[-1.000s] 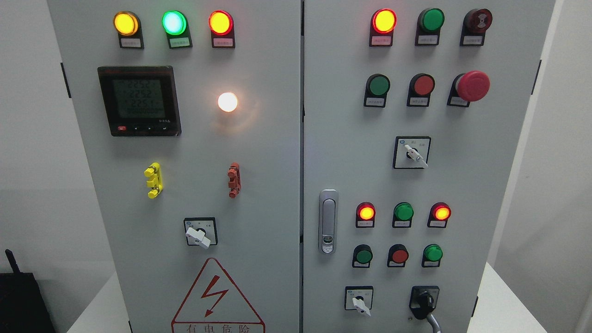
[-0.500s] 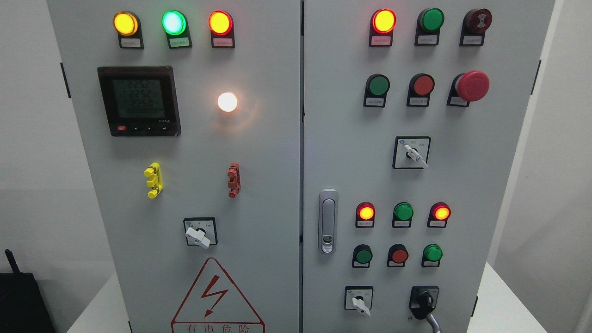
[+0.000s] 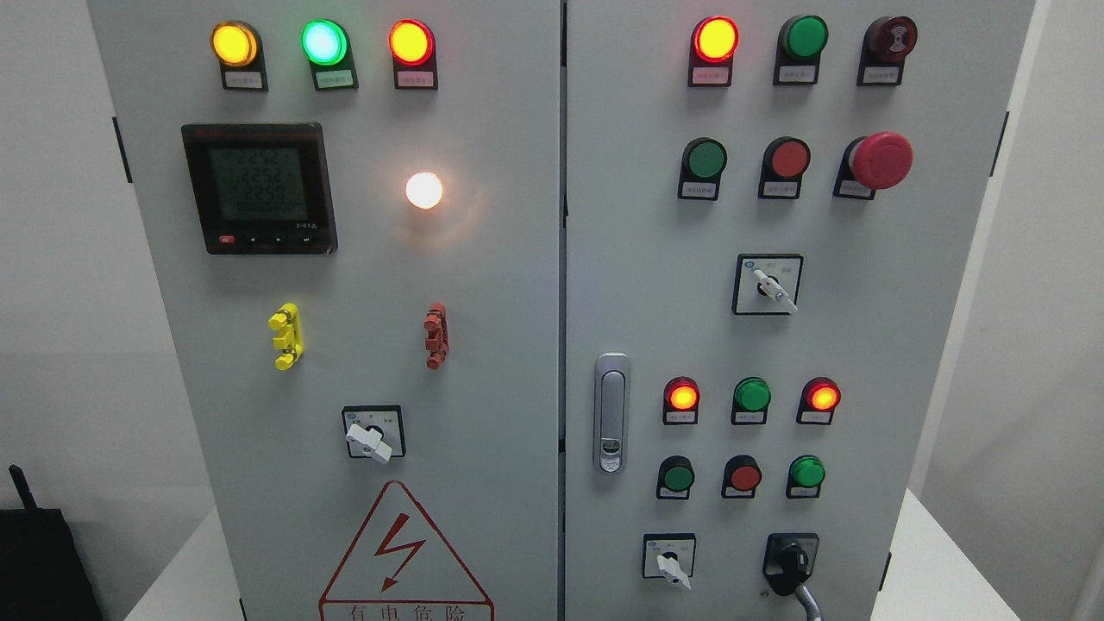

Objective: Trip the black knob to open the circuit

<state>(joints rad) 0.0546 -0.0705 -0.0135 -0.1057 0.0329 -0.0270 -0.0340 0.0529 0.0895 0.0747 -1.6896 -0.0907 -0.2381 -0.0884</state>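
Observation:
The black knob (image 3: 790,562) sits in a black square plate at the lower right of the grey cabinet's right door (image 3: 655,285). Its handle points down and a little to the left. A grey cable (image 3: 807,601) hangs from just below it. Neither of my hands shows in the head view.
White selector switches (image 3: 669,565) (image 3: 774,289) (image 3: 369,442) sit on both doors, with lit indicator lamps, push buttons and a red mushroom button (image 3: 880,159). A door latch (image 3: 611,412) is at mid-height. A meter (image 3: 259,187) is upper left. A black box (image 3: 39,561) stands at lower left.

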